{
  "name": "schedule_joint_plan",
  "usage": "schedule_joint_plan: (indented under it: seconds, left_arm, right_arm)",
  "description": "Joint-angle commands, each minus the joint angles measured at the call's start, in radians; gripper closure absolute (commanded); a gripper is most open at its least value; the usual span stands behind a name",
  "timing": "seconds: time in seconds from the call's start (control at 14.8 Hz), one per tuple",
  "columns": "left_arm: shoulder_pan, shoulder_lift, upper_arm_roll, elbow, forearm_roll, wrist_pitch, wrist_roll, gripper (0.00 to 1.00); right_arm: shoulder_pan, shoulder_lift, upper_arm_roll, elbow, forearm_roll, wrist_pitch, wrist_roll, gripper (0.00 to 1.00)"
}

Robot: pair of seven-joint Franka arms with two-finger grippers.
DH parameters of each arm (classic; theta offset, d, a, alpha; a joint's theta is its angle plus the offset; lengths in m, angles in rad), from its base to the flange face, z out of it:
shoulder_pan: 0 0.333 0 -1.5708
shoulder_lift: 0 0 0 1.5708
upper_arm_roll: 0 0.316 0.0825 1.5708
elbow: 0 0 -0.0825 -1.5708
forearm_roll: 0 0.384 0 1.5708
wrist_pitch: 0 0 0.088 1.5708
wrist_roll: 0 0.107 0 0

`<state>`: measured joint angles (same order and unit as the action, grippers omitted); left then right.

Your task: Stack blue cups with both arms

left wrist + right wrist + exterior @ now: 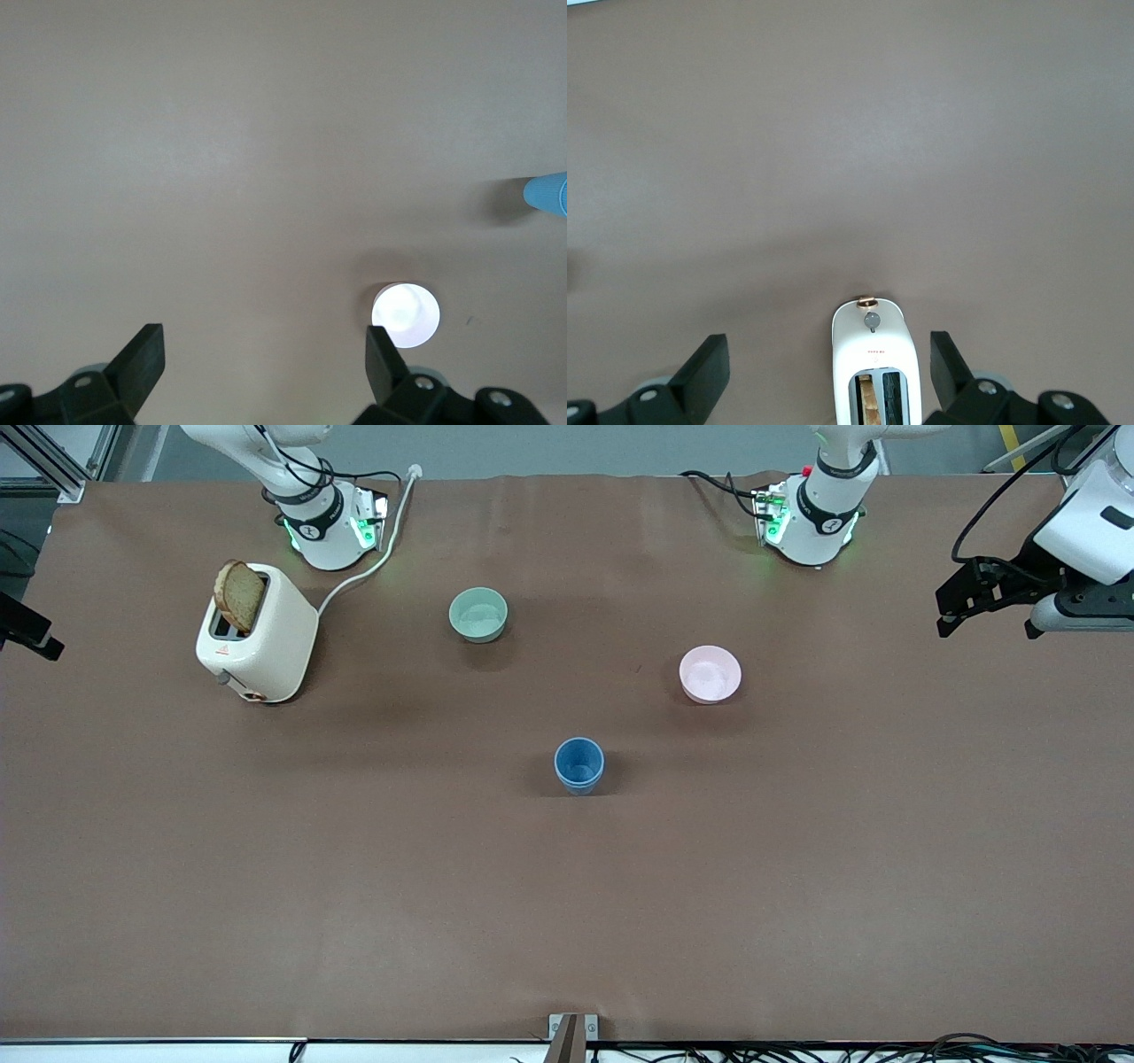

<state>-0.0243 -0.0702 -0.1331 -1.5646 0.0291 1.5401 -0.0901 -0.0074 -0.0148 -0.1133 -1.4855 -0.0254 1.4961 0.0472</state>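
Observation:
One blue cup shape [579, 765] stands upright mid-table, nearer to the front camera than both bowls. I cannot tell whether a second cup sits inside it. Its edge also shows in the left wrist view [549, 193]. My left gripper [985, 624] hangs high over the left arm's end of the table, open and empty, in its own view [264, 354]. My right gripper [828, 359] is open and empty, high over the toaster. Only a black part of it [31, 633] shows at the edge of the front view. Both grippers are well away from the cup.
A pale green bowl [478, 614] and a pink bowl [710, 674] stand nearer the arm bases than the cup. The pink bowl looks white in the left wrist view [405, 314]. A white toaster [257, 646] holding a bread slice [239, 595] stands toward the right arm's end [873, 363].

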Motion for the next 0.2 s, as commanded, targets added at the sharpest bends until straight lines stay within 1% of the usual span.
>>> schedule_joint_plan:
  seconds: [0.0,0.14]
  left_arm:
    - [0.004,0.012,0.000,0.024,-0.003,-0.006,0.016,0.00]
    - [0.004,0.012,0.001,0.024,-0.006,-0.006,0.013,0.00]
  right_arm:
    - [0.000,-0.002,0.003,0.001,0.013,-0.016,0.000,0.00]
    - [0.004,-0.002,0.003,0.001,0.015,-0.016,0.000,0.00]
